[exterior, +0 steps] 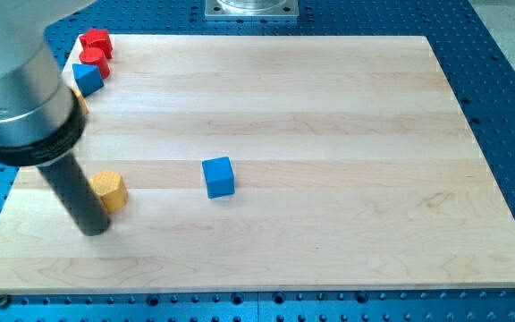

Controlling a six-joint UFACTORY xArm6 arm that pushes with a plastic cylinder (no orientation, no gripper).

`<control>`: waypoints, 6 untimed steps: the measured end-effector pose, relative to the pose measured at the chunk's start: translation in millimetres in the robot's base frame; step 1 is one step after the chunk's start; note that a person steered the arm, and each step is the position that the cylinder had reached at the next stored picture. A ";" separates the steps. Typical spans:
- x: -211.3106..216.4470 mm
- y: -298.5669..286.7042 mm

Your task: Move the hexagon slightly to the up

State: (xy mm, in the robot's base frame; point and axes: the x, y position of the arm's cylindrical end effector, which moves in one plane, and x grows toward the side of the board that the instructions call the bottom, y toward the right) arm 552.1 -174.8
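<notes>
Our tip (95,230) rests on the pale wooden surface (329,134), just below-left of the yellow hexagon block (109,190), apparently touching it. The rod has no end effector to open or close. The blue cube (219,176) sits to the hexagon's right.

No readable text — no labels, numbers.

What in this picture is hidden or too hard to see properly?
- Yellow hexagon: its left part is covered by my rod in the camera view; my tip sits at its lower left.
- Red blocks and blue block, top left: crowded together, beside the arm, shapes unclear.
</notes>
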 end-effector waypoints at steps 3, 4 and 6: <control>5.4 7.0; 31.8 -17.6; -27.4 -10.0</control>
